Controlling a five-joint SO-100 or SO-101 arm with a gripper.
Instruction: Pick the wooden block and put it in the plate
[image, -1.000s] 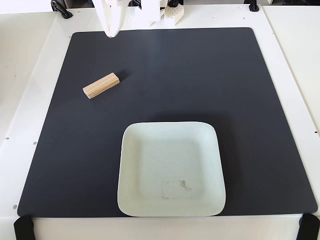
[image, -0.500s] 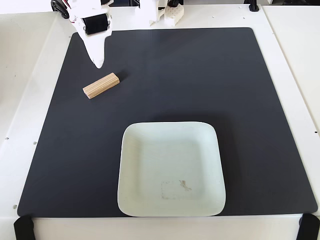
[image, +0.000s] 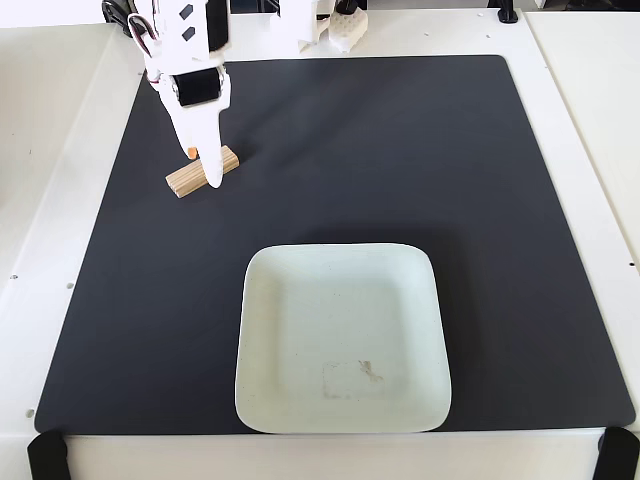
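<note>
The wooden block (image: 226, 160), pale tan with grain lines, lies flat on the black mat at the upper left in the fixed view. My white gripper (image: 201, 168) comes down from the top left and straddles the block's middle. One white finger (image: 212, 178) stands in front of the block, and the orange-tipped finger (image: 190, 152) stands just behind it with a small gap. The jaws are open around the block, which rests on the mat. The pale mint-white plate (image: 262, 330) sits at the lower middle, empty, with a faint rectangular smudge.
The black mat (image: 400, 150) covers most of the white table. The arm's base and cables stand at the top left edge. Black clips hold the mat's two front corners (image: 45, 455).
</note>
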